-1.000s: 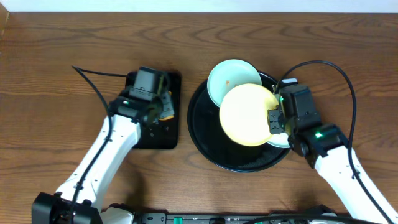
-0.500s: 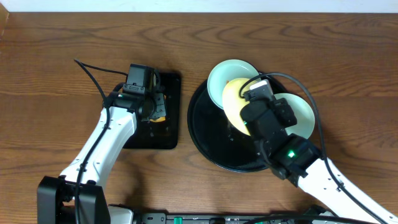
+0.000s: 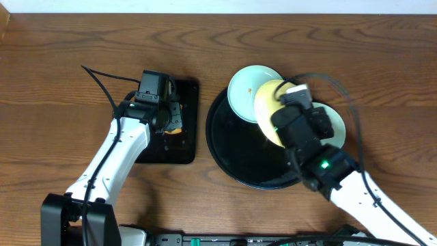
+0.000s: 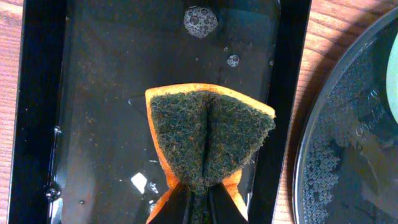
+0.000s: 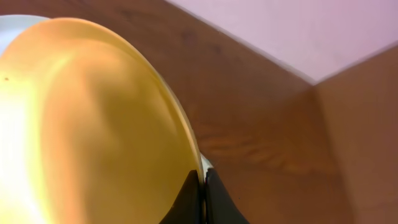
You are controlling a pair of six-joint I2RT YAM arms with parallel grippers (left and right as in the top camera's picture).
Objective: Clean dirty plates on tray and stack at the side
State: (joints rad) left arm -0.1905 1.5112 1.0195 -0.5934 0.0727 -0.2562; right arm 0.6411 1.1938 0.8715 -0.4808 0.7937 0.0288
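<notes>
My right gripper (image 5: 202, 186) is shut on the rim of the pale yellow plate (image 5: 87, 124) and holds it tilted on edge above the round black tray (image 3: 235, 154). That plate shows in the overhead view (image 3: 268, 109), partly hidden by my right arm. A mint-blue plate (image 3: 247, 89) with an orange smear leans on the tray's far rim. A second mint-blue plate (image 3: 333, 123) lies at the tray's right. My left gripper (image 4: 198, 202) is shut on an orange sponge with a dark green scrub face (image 4: 208, 134) over the rectangular tray (image 4: 99, 93).
The small rectangular black tray (image 3: 189, 123) left of the round tray holds water and soap bubbles (image 4: 200, 20). Bare wood-grain tabletop (image 3: 61, 82) lies to the left and far side. A black cable (image 3: 102, 78) trails from the left arm.
My right arm has lifted and turned the yellow plate from flat to on edge, uncovering the right mint-blue plate. My left gripper has stayed over the rectangular tray with the sponge.
</notes>
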